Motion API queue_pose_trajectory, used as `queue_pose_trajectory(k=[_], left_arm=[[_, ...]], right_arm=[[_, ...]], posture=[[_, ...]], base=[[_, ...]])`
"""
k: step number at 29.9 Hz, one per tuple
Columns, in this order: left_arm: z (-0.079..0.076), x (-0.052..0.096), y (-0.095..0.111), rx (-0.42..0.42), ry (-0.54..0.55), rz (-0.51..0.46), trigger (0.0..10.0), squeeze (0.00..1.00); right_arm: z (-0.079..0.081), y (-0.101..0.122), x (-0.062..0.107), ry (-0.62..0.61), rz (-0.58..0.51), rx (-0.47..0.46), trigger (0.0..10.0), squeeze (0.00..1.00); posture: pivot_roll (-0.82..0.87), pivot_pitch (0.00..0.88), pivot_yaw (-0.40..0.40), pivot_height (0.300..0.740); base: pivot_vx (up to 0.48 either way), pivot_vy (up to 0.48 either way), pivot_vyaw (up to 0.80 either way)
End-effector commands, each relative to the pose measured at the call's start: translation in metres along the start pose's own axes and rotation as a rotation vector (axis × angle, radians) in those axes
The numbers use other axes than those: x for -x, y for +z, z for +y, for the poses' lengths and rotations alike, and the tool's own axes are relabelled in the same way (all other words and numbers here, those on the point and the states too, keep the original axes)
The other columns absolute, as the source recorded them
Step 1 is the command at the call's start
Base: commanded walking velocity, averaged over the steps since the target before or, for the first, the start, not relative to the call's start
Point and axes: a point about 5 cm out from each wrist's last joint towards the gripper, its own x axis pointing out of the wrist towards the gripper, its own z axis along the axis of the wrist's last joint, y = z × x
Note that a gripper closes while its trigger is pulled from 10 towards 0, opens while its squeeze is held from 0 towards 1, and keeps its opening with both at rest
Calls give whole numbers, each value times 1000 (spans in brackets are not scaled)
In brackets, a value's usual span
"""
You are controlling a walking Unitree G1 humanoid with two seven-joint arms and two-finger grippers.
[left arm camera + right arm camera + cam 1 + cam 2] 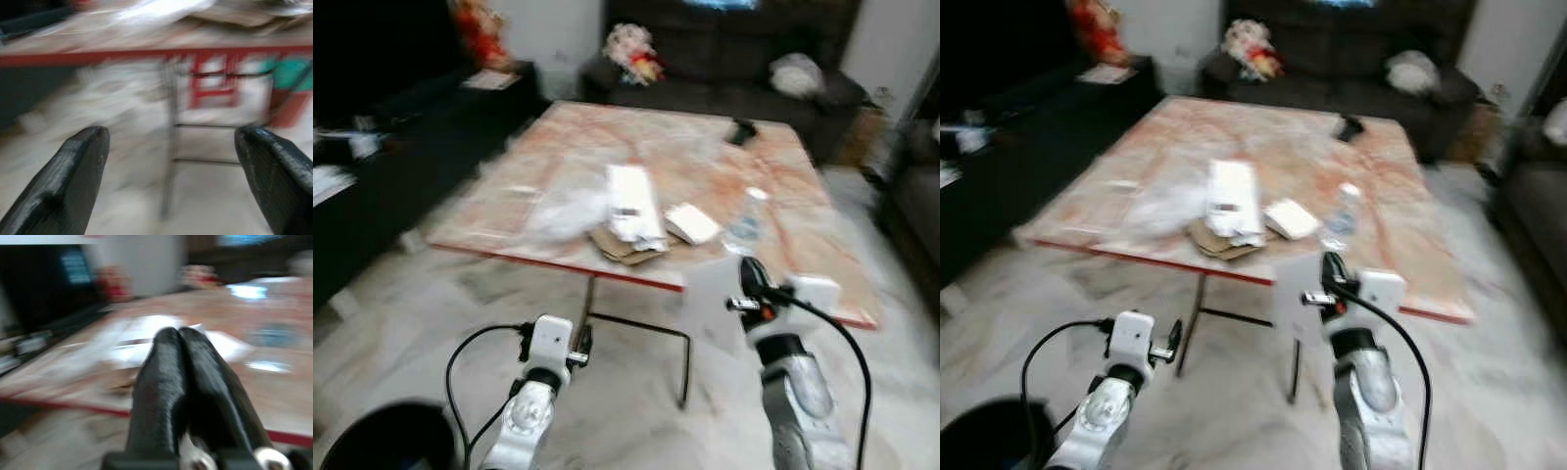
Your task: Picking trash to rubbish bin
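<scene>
While the head view is blurred, I can see my right gripper (751,272) raised in front of the table's (558,147) near edge, toward its near right corner, with its two black fingers (183,377) pressed together and a thin white sheet between them. My left gripper (171,171) sits lower, short of the table's near edge and below the tabletop; its fingers (73,171) are spread wide with nothing in them, and the wrist view looks past them at the table's red edge and its thin metal legs (685,367).

The trash lies in a loose pile by the middle of the near edge: a long white wrapper (633,204) resting on a flat piece of brown cardboard (622,247), a crumpled clear plastic bag (570,209) just to the left of them, and a small white box (691,223) just to the right. A clear plastic bottle (745,220) stands near the box, further toward the right edge. A small dark object (741,130) lies by the far right corner; I cannot tell what it is.

A dark round shape (386,439) sits on the floor by my left arm, possibly the rubbish bin. A dark sofa (724,59) stands beyond the far edge
</scene>
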Motion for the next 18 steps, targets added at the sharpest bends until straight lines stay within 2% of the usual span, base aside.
queue_pose_trajectory(k=[1,14,18], left_arm=[[2,6,-11,-4,9,49,10000,0],[4,7,-11,-2,14,52,10000,0],[5,7,-12,-5,18,60,10000,0]], right_arm=[[1,-7,5,-7,29,-8,10000,0],[-5,-8,7,-28,37,0,10000,0],[-11,-12,9,-57,54,-11,10000,0]], posture=[[60,52,-14,740],[58,56,-16,740],[57,55,-19,740]], base=[[-292,0,0],[-292,0,0],[-126,0,0]])
